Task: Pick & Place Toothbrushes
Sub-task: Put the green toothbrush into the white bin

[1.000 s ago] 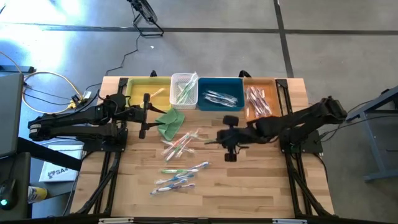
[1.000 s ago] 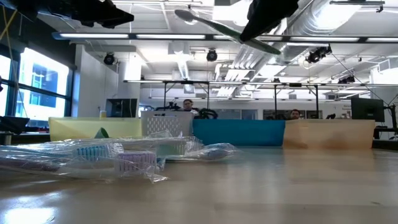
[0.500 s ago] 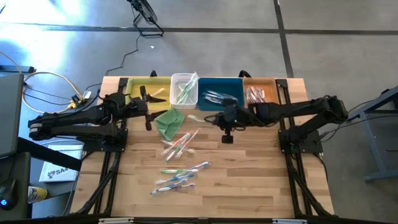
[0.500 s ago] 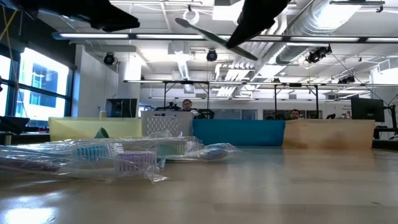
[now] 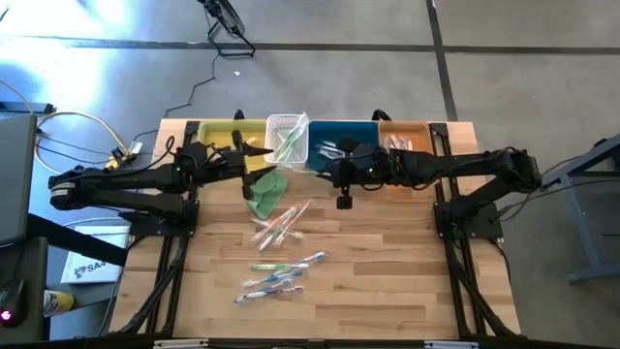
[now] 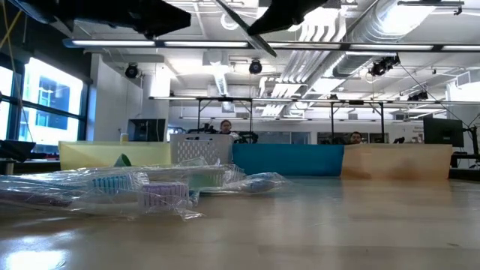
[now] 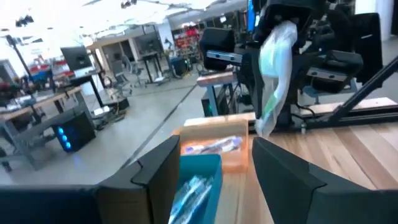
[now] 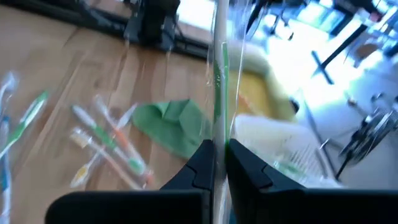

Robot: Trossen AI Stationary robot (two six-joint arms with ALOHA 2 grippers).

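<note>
The right gripper (image 5: 327, 173), clamped on a green-handled toothbrush (image 8: 219, 81) in its clear wrapper, had swung from mid-table toward the far row of bins and hung just near of the white basket (image 5: 287, 138), where green brushes already lay. That move suggested a handover to the left gripper was next. The left gripper (image 5: 242, 165) had also drifted right, past the yellow bin (image 5: 215, 139), fingers (image 7: 155, 168) spread and empty, above the green cloth (image 5: 265, 193). More toothbrushes (image 5: 279, 225) lay loose on the table (image 5: 407, 271) nearer the front.
</note>
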